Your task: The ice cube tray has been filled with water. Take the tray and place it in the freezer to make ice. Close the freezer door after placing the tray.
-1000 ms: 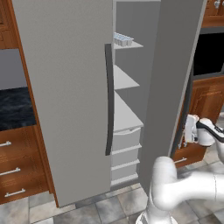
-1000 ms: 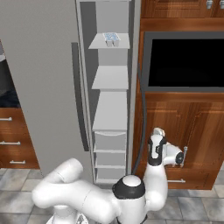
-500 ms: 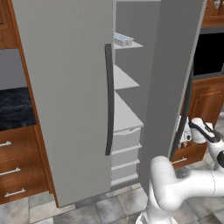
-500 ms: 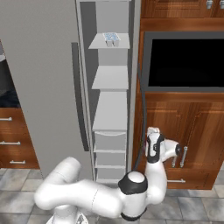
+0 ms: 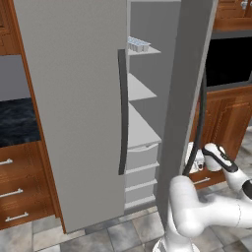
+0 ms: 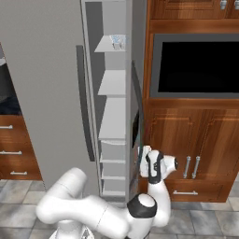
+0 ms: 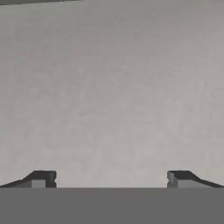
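Left base view: the tray [image 5: 138,45] lies at the front edge of the freezer's [image 5: 74,113] top shelf [image 5: 147,50]; no writing is readable.

Right base view: the gripper [image 6: 141,155] is beside the open door's [image 6: 135,116] lower edge.

Hand view: its jaws stand wide apart, empty, facing grey door surface.

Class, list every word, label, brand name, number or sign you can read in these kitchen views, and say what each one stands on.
None: no readable text on the freezer, the ice cube tray, the oven or the wooden cabinets.
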Tool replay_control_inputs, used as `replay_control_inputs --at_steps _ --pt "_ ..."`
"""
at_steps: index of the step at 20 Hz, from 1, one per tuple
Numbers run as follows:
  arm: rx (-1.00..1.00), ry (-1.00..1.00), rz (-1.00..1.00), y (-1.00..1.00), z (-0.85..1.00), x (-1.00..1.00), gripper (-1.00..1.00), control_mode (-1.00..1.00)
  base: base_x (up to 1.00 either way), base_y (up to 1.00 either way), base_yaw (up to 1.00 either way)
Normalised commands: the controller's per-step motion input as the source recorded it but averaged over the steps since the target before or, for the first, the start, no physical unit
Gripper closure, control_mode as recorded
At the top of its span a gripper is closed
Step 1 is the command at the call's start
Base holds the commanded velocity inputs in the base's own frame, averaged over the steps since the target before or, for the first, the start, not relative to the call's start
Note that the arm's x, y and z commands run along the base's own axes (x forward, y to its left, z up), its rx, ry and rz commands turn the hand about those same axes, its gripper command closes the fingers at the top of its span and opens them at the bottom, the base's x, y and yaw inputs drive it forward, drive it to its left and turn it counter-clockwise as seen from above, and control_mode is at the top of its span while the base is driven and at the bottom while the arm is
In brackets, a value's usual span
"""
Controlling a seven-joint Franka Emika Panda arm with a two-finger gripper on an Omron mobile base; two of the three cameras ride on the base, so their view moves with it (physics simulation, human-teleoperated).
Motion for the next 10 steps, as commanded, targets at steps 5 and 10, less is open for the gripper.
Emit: replay_control_inputs --at_steps 5,10 --pt "0.0 -0.07 0.25 1.0 -0.57 0.12 -1.0 -1.0 0.0 0.0 0.0" --pt "0.0 -0.24 0.1 1.0 -0.11 0.59 -1.0 -1.0 0.0 0.0 0.0"
